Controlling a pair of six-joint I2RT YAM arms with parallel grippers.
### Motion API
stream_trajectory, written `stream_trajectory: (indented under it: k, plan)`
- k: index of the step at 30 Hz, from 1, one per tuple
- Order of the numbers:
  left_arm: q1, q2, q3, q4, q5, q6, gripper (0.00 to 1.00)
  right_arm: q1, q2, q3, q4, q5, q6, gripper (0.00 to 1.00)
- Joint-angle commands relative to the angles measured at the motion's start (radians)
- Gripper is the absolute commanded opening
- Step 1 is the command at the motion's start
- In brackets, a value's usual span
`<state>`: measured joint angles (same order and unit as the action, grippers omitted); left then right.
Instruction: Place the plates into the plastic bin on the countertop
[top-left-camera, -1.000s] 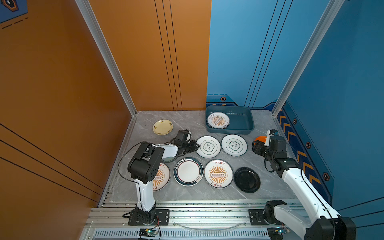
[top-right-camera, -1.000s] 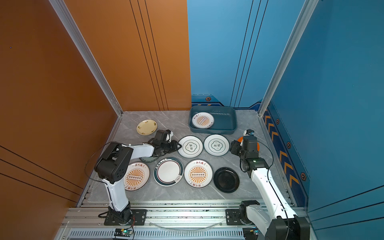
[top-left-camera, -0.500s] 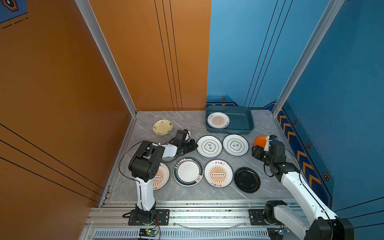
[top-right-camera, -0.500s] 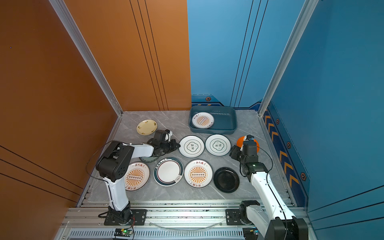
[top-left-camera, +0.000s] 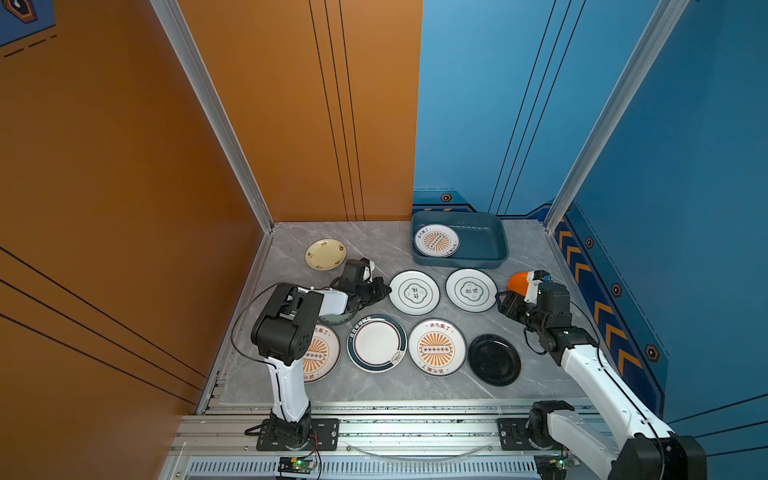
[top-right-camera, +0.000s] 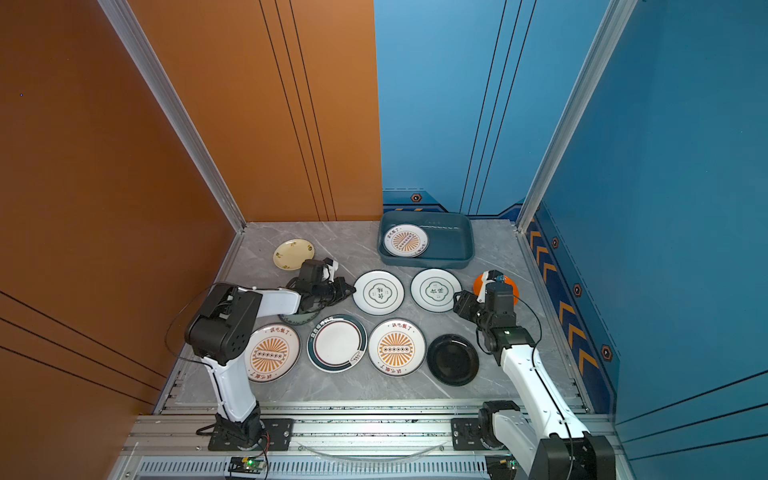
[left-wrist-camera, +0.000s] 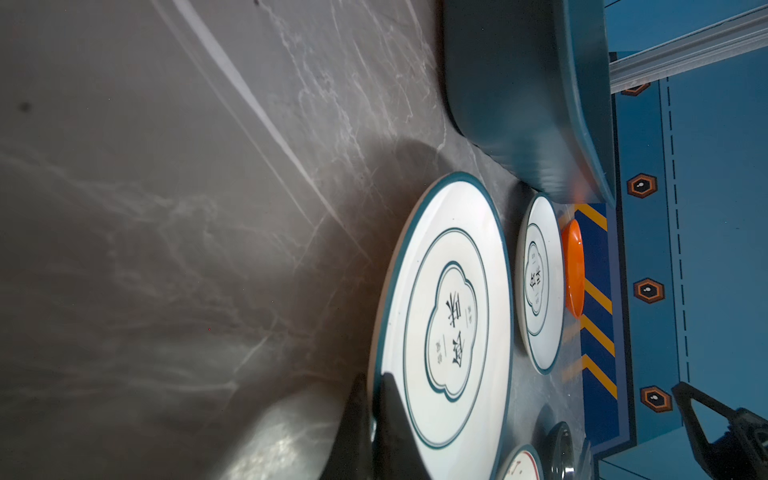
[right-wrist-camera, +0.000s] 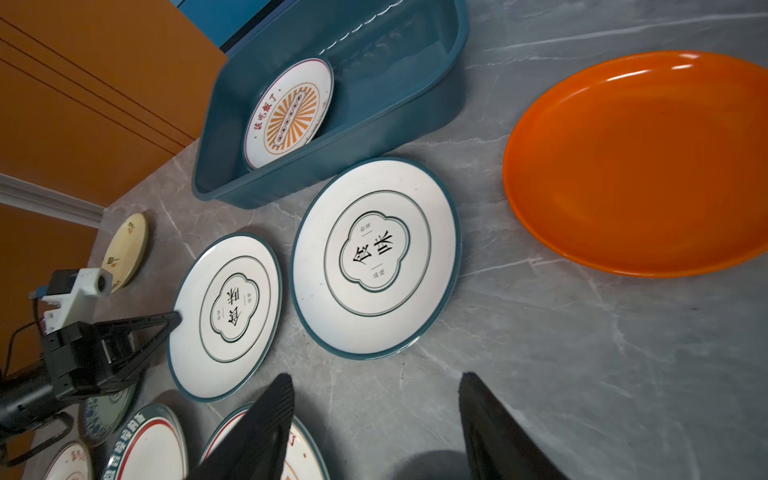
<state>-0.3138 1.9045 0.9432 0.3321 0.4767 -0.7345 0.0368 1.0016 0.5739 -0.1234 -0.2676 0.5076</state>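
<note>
Plastic bin (top-left-camera: 490, 261) stands on the countertop (top-left-camera: 374, 243) near the back wall, and one sunburst plate (top-left-camera: 436, 241) lies inside the plastic bin, at its left end. Just in front, two white plates rest side by side: the left emblem plate (top-left-camera: 414, 292) and the right emblem plate (top-left-camera: 471, 289). The left gripper (top-left-camera: 383, 291) reaches in low, its jaws clamped on the rim of the left emblem plate. The left wrist view shows the rim between the dark fingers (left-wrist-camera: 351, 440), though I cannot tell whether that edge is off the countertop. Right of the pair lies the orange plate (top-left-camera: 516, 281), partly hidden behind the right gripper (top-left-camera: 503, 300), which hovers over bare countertop with its jaws well apart and nothing between them. Nearer the front rail sit a second sunburst plate (top-left-camera: 436, 347), the banded plate (top-left-camera: 376, 343), the black plate (top-left-camera: 493, 359) and a third sunburst plate (top-left-camera: 324, 353), partly under the left arm (top-left-camera: 286, 328). A patterned teal plate (top-left-camera: 338, 319) shows beneath that arm, and the yellow plate (top-left-camera: 325, 254) lies apart toward the left wall
</note>
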Motion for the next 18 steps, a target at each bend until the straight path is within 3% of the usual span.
stream_trajectory:
  k: [1,7,18]
  plan:
    - [0.015,-0.065,-0.033,-0.015,0.037,-0.001,0.00,-0.005,0.055,-0.014,0.126,-0.187,0.050,0.67]
    - [0.040,-0.156,-0.089,-0.015,0.091,-0.011,0.00,0.030,0.209,-0.008,0.312,-0.398,0.122,0.72]
    - [0.066,-0.300,-0.100,-0.057,0.170,-0.031,0.00,0.175,0.419,0.085,0.403,-0.429,0.146,0.74]
